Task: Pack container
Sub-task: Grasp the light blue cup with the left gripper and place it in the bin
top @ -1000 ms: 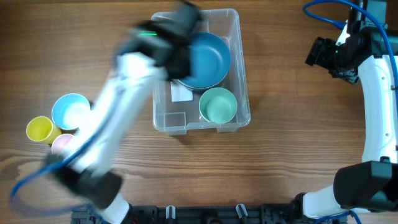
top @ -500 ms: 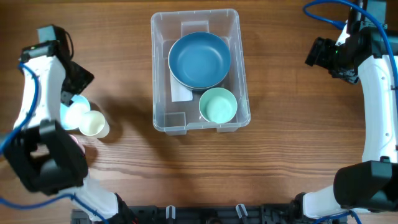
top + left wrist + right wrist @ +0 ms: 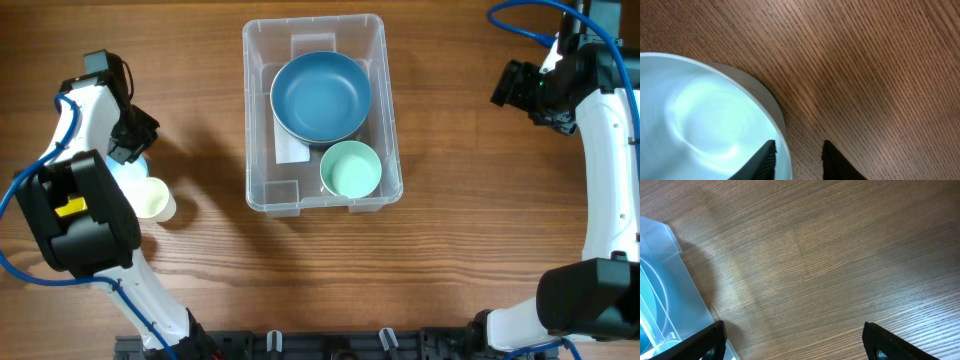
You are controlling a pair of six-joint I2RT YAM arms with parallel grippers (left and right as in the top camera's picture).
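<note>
At the left edge of the desk, about midway between far and near sides, your left gripper (image 3: 797,157) hangs low over a pale blue bowl (image 3: 700,120). Its jaws are apart and astride the rim, one finger inside the bowl and one outside on the wood. Gap is narrow, and I can't tell whether either pad touches yet. A cream cup (image 3: 150,198) sits just beside the bowl on its near side, so watch it on the lift. The container (image 3: 246,120) lies at the middle of the desk toward the far edge, with its long axis running far to near. From the left gripper it lies to the right and slightly toward the far edge, well apart, with open wood between. Inside it, a big blue bowl (image 3: 320,96) fills the far half, a small green bowl (image 3: 350,169) sits in the near right corner, and a white label (image 3: 291,150) shows on the floor. The near left corner looks like the only bare floor, though nesting into the blue bowl may suit better. Your right gripper (image 3: 797,337) is spread wide and holding nothing, parked by the right edge toward the far side, with the container's right wall at the edge of its view. It is nearer the container, but the left is on the bowl, so my read is left arm: close, lift, carry right.
</note>
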